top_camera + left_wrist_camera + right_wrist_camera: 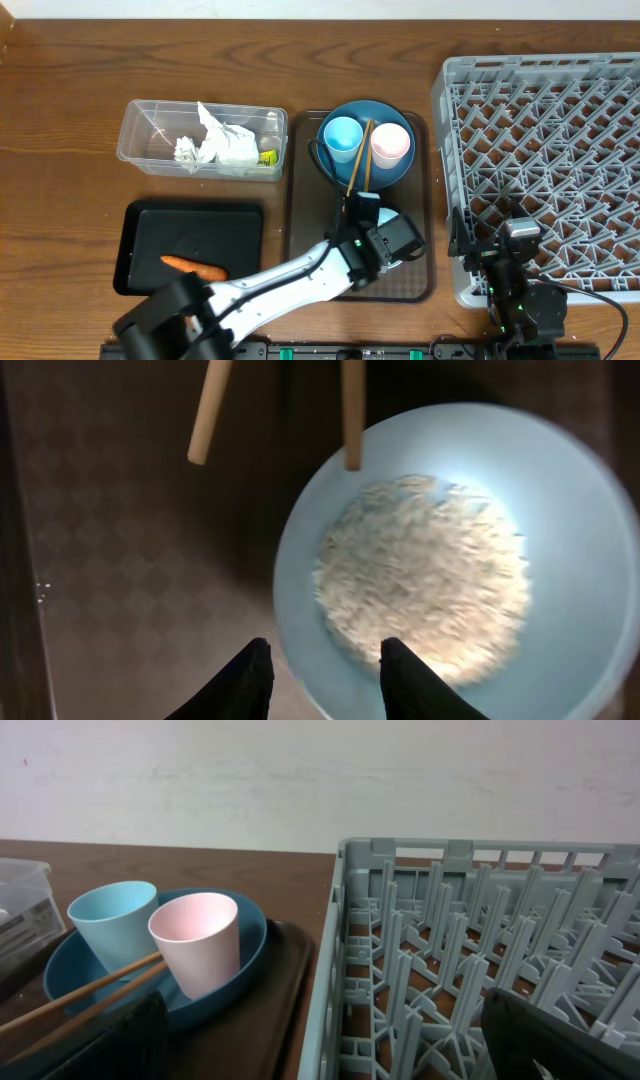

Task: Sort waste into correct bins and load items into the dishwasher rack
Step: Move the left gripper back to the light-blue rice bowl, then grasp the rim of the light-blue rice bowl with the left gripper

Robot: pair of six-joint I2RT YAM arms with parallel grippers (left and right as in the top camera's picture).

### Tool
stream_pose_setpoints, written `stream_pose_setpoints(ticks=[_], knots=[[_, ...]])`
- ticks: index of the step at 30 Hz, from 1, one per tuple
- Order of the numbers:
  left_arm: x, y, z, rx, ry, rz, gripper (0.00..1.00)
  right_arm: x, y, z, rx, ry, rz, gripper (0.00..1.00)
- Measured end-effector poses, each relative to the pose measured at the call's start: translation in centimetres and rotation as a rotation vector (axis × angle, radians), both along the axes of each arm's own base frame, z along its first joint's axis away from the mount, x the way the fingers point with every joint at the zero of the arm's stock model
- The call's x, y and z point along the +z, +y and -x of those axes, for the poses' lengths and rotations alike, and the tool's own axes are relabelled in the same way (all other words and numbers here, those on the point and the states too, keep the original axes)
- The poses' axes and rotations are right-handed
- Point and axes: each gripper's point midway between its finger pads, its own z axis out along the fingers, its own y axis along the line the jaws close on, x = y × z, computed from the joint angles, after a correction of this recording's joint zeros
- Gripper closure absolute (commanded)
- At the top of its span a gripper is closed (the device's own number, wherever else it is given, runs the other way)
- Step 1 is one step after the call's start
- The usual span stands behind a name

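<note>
On the brown serving tray (pixel 305 220) lies the light blue bowl (pixel 320 540) holding loose white rice (pixel 425 575). My left gripper (pixel 325 660) is open and straddles the bowl's near rim, one finger outside and one over the rice. From above, the left gripper (pixel 385 235) hides most of the bowl (pixel 393 214). Behind it, the dark blue plate (pixel 366 108) carries the light blue cup (pixel 342 137), the pinkish cup (pixel 390 144) and the chopsticks (pixel 358 160). My right gripper (pixel 505 258) stands wide open at the front left corner of the grey rack (pixel 550 150).
The clear tub (pixel 140 135) at the back left holds crumpled napkins (pixel 215 147) and a yellow-green wrapper (pixel 267 157). An orange carrot (pixel 193 266) lies in the black tray (pixel 200 235) at the front left. Chopstick ends (pixel 210 410) reach over the bowl's far side.
</note>
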Motion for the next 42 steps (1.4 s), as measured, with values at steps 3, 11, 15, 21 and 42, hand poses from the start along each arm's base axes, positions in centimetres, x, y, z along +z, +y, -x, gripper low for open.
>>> stream_pose_setpoints(ticks=[3, 11, 15, 21, 42], knots=[[-1.4, 0.3, 0.1, 0.014, 0.017, -0.036, 0.71, 0.0, 0.0, 0.0, 0.0, 0.0, 0.0, 0.01], [-2.2, 1.2, 0.3, 0.024, 0.039, -0.08, 0.85, 0.0, 0.0, 0.0, 0.0, 0.0, 0.0, 0.01], [-2.4, 3.4, 0.7, 0.045, 0.078, -0.155, 0.85, 0.0, 0.0, 0.0, 0.0, 0.0, 0.0, 0.01], [-2.5, 6.8, 1.2, 0.087, 0.138, -0.261, 0.86, 0.0, 0.0, 0.0, 0.0, 0.0, 0.0, 0.01], [1.1, 13.3, 0.4, 0.218, 0.175, -0.341, 0.43, 0.0, 0.0, 0.0, 0.0, 0.0, 0.0, 0.01]])
